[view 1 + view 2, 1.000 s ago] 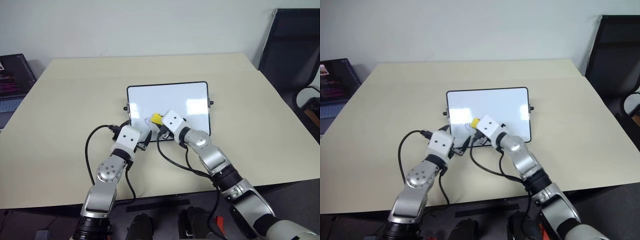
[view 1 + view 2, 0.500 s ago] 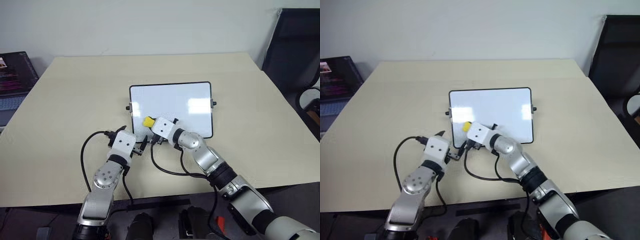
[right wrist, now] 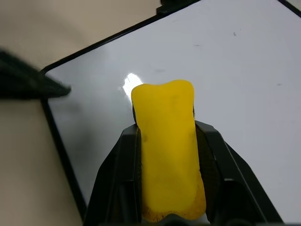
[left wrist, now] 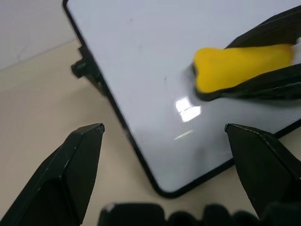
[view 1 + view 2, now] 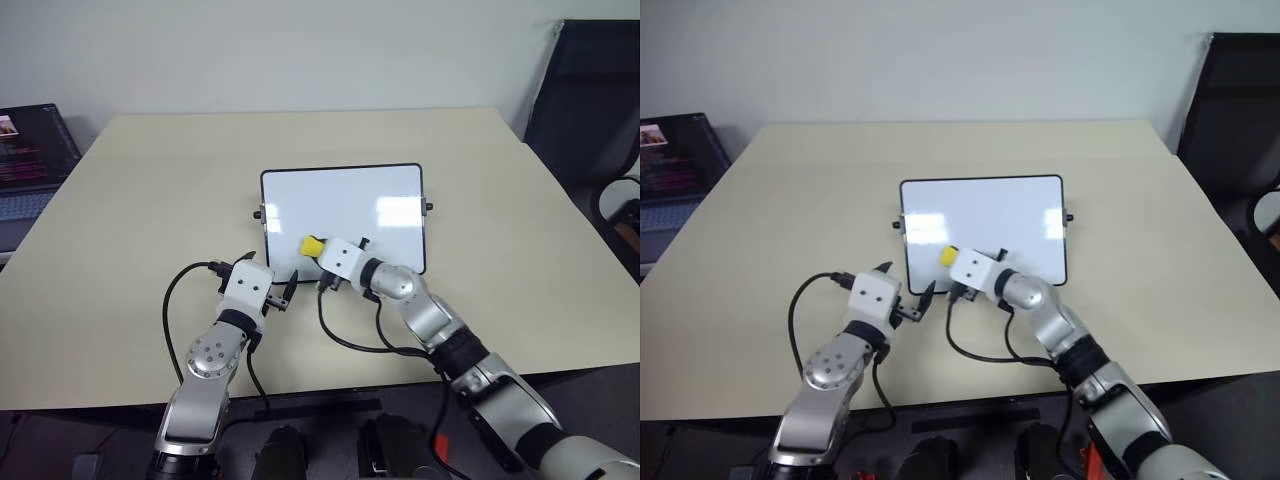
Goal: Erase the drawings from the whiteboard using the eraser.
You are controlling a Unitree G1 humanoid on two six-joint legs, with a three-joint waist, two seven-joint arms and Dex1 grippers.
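The whiteboard (image 5: 345,200) lies flat in the middle of the beige table. My right gripper (image 5: 318,251) is shut on the yellow eraser (image 5: 311,246) and holds it on the board's near-left part; the eraser (image 3: 165,136) shows squeezed between both black fingers (image 3: 117,160). The drawings are out of view: the bare surface looks white with only faint specks. At the near-left corner of the whiteboard (image 4: 141,52), my left gripper (image 4: 164,141) is open with nothing between its fingers (image 4: 77,160). It hovers just off the frame.
A laptop (image 5: 30,160) sits at the table's far left edge. A black chair (image 5: 590,110) stands to the right of the table. Black cables (image 5: 180,290) loop beside both wrists. Bare tabletop (image 5: 150,200) surrounds the board.
The right gripper swept the eraser left across the board's near-left part, then back a little right. A small blue scribble beside the eraser a second ago no longer shows. The left gripper drew back a little.
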